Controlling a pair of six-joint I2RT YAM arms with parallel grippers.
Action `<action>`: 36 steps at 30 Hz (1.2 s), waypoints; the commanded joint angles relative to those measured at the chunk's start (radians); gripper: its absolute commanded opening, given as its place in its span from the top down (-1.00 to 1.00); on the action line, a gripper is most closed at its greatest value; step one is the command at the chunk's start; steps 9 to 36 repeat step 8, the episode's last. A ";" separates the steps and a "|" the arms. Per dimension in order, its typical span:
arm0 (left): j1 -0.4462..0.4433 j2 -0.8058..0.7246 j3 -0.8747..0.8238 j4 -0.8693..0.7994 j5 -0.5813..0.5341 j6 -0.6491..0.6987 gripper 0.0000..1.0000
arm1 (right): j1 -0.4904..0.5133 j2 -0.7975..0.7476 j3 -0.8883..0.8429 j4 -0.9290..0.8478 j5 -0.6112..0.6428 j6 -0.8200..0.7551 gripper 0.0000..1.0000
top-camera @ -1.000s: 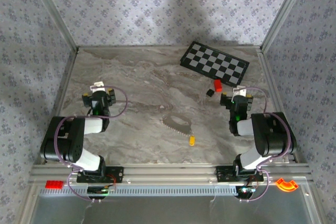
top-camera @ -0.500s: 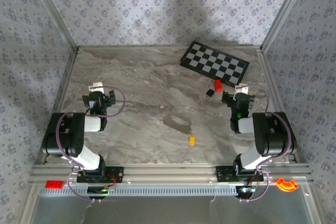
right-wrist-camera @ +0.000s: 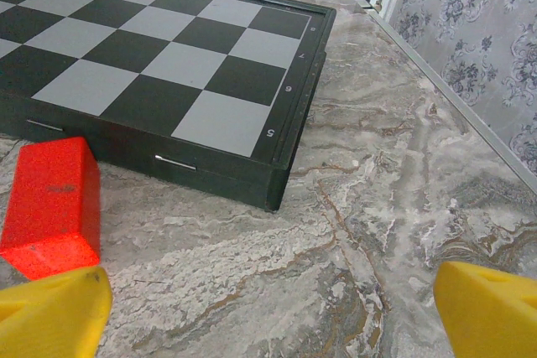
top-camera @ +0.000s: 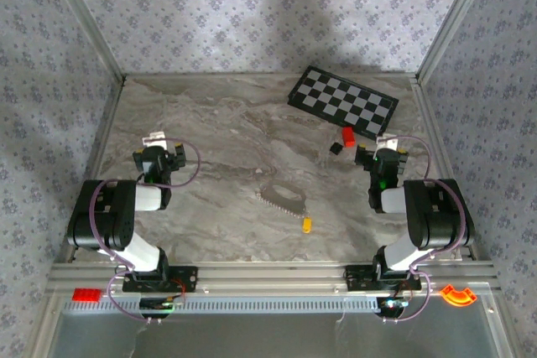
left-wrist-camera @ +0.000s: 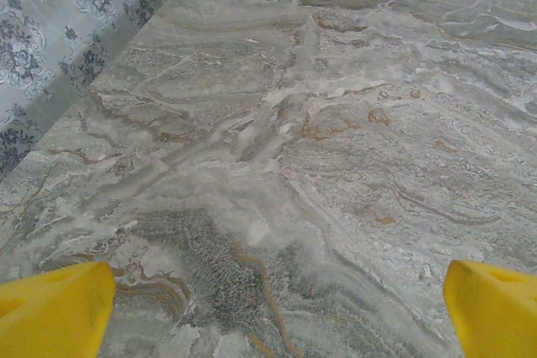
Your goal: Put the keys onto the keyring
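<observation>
Lying just short of the marble table's (top-camera: pixel 210 123) middle, towards its near edge, the keys (top-camera: pixel 274 202) touch the keyring (top-camera: pixel 287 191); whether any is threaded is unclear. The left gripper (top-camera: pixel 157 145) and right gripper (top-camera: pixel 382 153) gape empty near the side edges, so the threading looks wholly undone.

Folded at the elbow, the left arm (top-camera: pixel 113 220) holds the left gripper (top-camera: pixel 154 142) low over the left side of the table (top-camera: pixel 226 123), jaws wide apart, empty. The right arm (top-camera: pixel 428 220) folded alike, right gripper (top-camera: pixel 383 151) low over table's right side, jaws wide, empty.
</observation>
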 commanded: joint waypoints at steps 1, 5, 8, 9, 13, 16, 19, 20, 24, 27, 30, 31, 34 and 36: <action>0.007 -0.005 0.000 0.029 0.018 -0.013 -0.99 | -0.002 0.001 0.017 0.004 -0.003 0.002 -0.99; 0.008 -0.006 0.000 0.029 0.018 -0.012 -1.00 | -0.004 0.001 0.020 -0.006 -0.012 0.005 -0.99; 0.008 -0.005 0.001 0.029 0.019 -0.011 -1.00 | -0.003 0.000 0.017 0.006 -0.005 0.002 -0.99; 0.008 -0.005 0.001 0.029 0.019 -0.011 -1.00 | -0.003 0.000 0.017 0.006 -0.005 0.002 -0.99; 0.008 -0.005 0.001 0.029 0.019 -0.011 -1.00 | -0.003 0.000 0.017 0.006 -0.005 0.002 -0.99; 0.008 -0.005 0.001 0.029 0.019 -0.011 -1.00 | -0.003 0.000 0.017 0.006 -0.005 0.002 -0.99; 0.008 -0.005 0.001 0.029 0.019 -0.011 -1.00 | -0.003 0.000 0.017 0.006 -0.005 0.002 -0.99; 0.008 -0.005 0.001 0.029 0.019 -0.011 -1.00 | -0.003 0.000 0.017 0.006 -0.005 0.002 -0.99; 0.008 -0.005 0.001 0.029 0.019 -0.011 -1.00 | -0.003 0.000 0.017 0.006 -0.005 0.002 -0.99; 0.008 -0.005 0.001 0.029 0.019 -0.011 -1.00 | -0.003 0.000 0.017 0.006 -0.005 0.002 -0.99; 0.008 -0.005 0.001 0.029 0.019 -0.011 -1.00 | -0.003 0.000 0.017 0.006 -0.005 0.002 -0.99; 0.008 -0.005 0.001 0.029 0.019 -0.011 -1.00 | -0.003 0.000 0.017 0.006 -0.005 0.002 -0.99; 0.008 -0.005 0.001 0.029 0.019 -0.011 -1.00 | -0.003 0.000 0.017 0.006 -0.005 0.002 -0.99; 0.008 -0.005 0.001 0.029 0.019 -0.011 -1.00 | -0.003 0.000 0.017 0.006 -0.005 0.002 -0.99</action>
